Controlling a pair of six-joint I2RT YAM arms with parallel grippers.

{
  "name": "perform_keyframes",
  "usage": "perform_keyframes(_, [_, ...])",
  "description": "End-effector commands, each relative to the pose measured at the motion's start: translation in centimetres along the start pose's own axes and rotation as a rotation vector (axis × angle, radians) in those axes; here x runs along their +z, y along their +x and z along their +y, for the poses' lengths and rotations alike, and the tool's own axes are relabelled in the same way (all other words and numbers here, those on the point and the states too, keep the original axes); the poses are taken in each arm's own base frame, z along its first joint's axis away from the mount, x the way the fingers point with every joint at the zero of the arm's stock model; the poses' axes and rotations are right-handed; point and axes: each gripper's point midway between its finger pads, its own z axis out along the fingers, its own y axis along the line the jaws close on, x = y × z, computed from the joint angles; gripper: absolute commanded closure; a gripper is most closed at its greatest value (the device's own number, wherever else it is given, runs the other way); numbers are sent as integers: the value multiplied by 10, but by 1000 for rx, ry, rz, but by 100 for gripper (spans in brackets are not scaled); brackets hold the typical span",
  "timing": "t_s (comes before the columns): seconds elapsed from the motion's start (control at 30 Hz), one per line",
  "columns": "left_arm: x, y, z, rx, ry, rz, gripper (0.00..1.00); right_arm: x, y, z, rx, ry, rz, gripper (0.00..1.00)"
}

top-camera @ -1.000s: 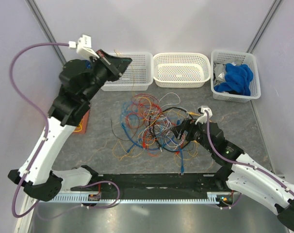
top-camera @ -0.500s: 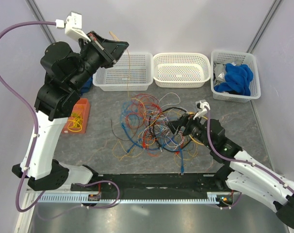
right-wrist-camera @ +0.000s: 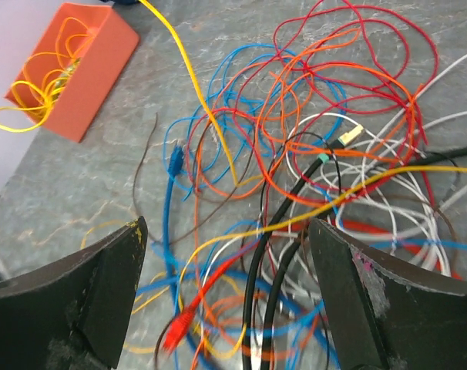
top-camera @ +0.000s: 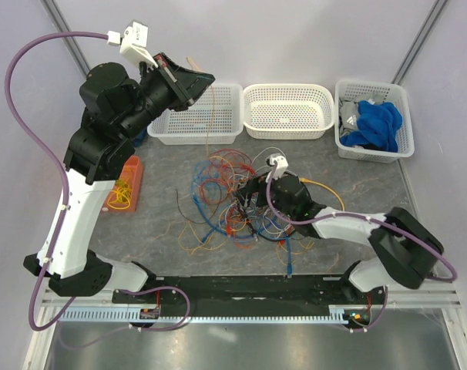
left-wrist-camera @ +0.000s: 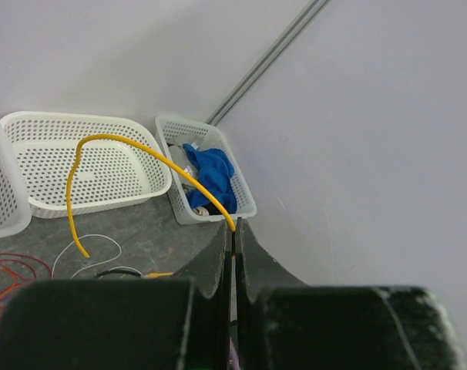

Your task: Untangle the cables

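Baskets [top-camera: 287, 87] stand behind, an orange box [top-camera: 132, 171] left of the cables [top-camera: 233, 202] on the table [top-camera: 156, 231]. Our right end effector [right-wrist-camera: 226, 231] hangs spread over them; our left end effector [left-wrist-camera: 233, 231], raised, pinches a yellow wire [left-wrist-camera: 110, 142].

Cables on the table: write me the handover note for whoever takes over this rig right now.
Left gripper: shut on a yellow wire, raised up by the left basket; the wire runs down to the tangle.
Right gripper: open, low over the tangle, holding nothing.
Cables: most lie in one jumble at mid-table; a few yellow ones sit in the orange box.
Done: one yellow wire partly lifted out.
Left: free that wire, then separate the rest.
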Motion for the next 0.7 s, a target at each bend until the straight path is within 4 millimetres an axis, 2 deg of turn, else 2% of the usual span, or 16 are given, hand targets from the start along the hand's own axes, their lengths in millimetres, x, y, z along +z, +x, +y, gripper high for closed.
perform_keyframes(0.0, [-3,5,-7,-10,35,23,98,31,-48,12,-32,-13,-204,6])
perform_keyframes(0.03, [-2,9,-5,-13,32,35,98,43,-39,4,-31,14,-190,6])
perform_keyframes(0.07, [-2,10,-4,-14,31,38,98,49,-43,6,-33,10,-197,6])
perform_keyframes(0.23, [-5,17,-1,-14,31,55,98,70,-35,4,-1,-8,-219,8])
perform_keyframes(0.3, [-5,20,0,-18,29,62,98,77,-38,4,1,-9,-234,13])
perform_keyframes(0.33, [-5,23,4,-14,21,67,98,81,-34,1,6,0,-224,27])
perform_keyframes(0.37, [-7,22,4,-13,19,63,98,82,-36,4,6,-9,-226,37])
perform_keyframes(0.4, [-9,24,6,-8,12,64,98,81,-37,5,6,-14,-229,64])
perform_keyframes(0.47, [-16,19,9,7,-2,41,98,72,-48,9,9,-17,-256,82])
perform_keyframes(0.5, [-19,19,10,10,-11,34,98,67,-55,10,9,-8,-270,89])
perform_keyframes(0.53, [-17,24,20,11,-42,35,98,58,-67,14,3,-1,-279,97])
perform_keyframes(0.57, [-20,25,22,12,-46,32,98,54,-78,18,-15,1,-292,100])
perform_keyframes(0.6, [-22,31,27,11,-53,31,98,48,-89,21,-25,11,-304,100])
perform_keyframes(0.63, [-24,33,33,11,-68,23,98,34,-103,28,-35,16,-304,100])
perform_keyframes(0.67, [-27,35,36,11,-75,17,98,27,-122,38,-57,9,-327,100])
